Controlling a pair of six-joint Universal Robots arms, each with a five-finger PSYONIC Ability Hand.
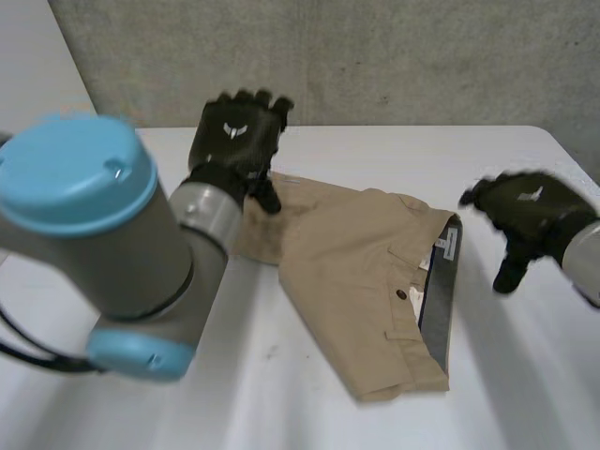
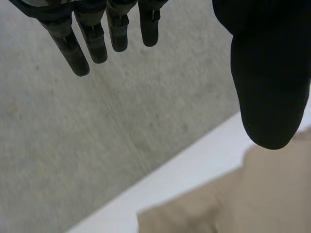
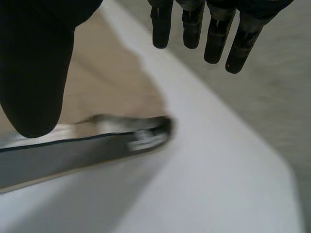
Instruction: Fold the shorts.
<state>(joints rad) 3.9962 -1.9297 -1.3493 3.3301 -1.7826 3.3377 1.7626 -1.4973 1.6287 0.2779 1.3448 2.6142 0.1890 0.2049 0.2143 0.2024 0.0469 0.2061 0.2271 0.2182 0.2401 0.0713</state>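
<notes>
Shorts [image 1: 356, 272] lie mid-tabletop [image 1: 281, 403], apparently folded once, leg on leg; a crosswise fold is likely left. Left hand [image 1: 234, 141] at their 10 o'clock, right hand [image 1: 525, 211] at 3 o'clock: both spread, empty.

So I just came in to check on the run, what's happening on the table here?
A two-armed robot is working on tan shorts, which lie on the white table, apparently doubled over leg on leg, with the dark-lined waistband toward the right hand. Neither hand grips anything: the left hand is open over the leg end, the right hand open beside the waistband.
</notes>
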